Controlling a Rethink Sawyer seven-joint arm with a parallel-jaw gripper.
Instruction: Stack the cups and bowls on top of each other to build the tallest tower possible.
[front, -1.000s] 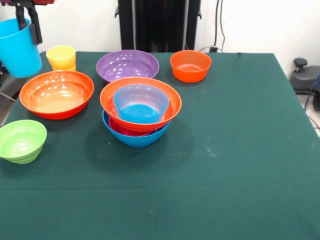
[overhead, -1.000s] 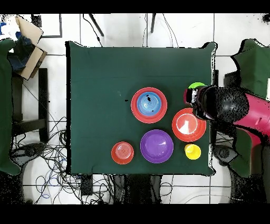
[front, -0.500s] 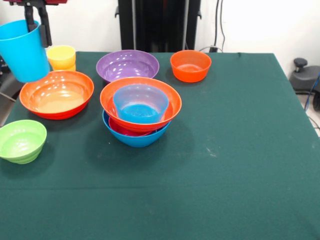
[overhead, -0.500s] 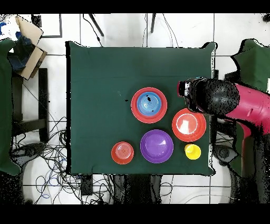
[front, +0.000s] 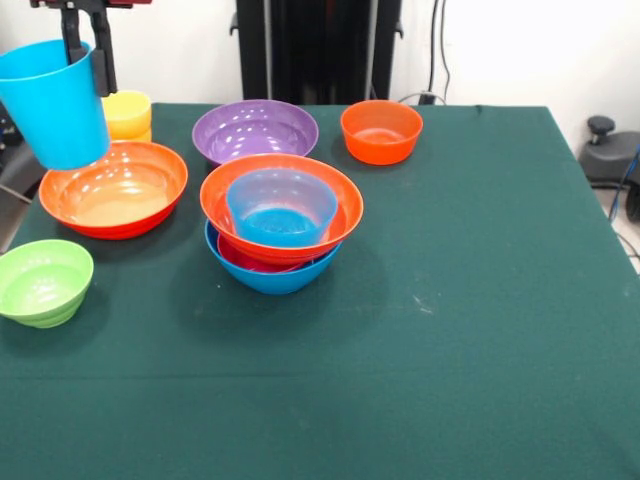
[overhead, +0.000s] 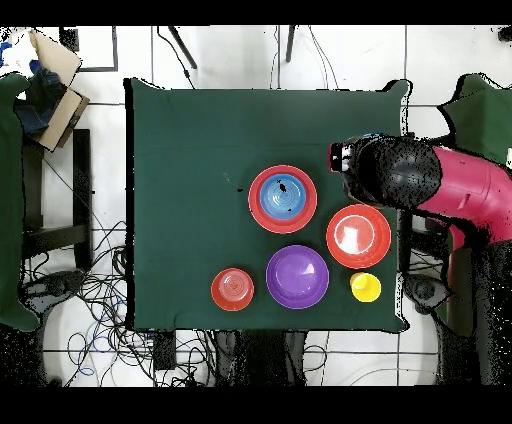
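My gripper (front: 88, 72) is shut on the rim of the sky blue cup (front: 55, 105) and holds it, tilted, in the air above the left of the table, in front of the lone large orange bowl (front: 113, 188). In the overhead view the arm (overhead: 405, 180) hides the cup. The tower (front: 280, 225) stands mid-table: a large blue bowl (front: 270, 275), a sliver of a magenta bowl, a large orange bowl (front: 340, 215) and a medium blue bowl (front: 281, 205); it also shows in the overhead view (overhead: 283, 199). The yellow cup (front: 125, 112) stands behind the lone orange bowl.
A purple bowl (front: 254, 130) and a small orange bowl (front: 381, 130) sit at the far side. A lime green bowl (front: 42, 282) is at the left edge. The black pedestal (front: 315, 50) stands behind the table. A cardboard box (overhead: 50, 95) lies off the table.
My gripper has carried the blue cup to the right in the front view, nearer the tower. The bowls and the yellow cup have not moved.
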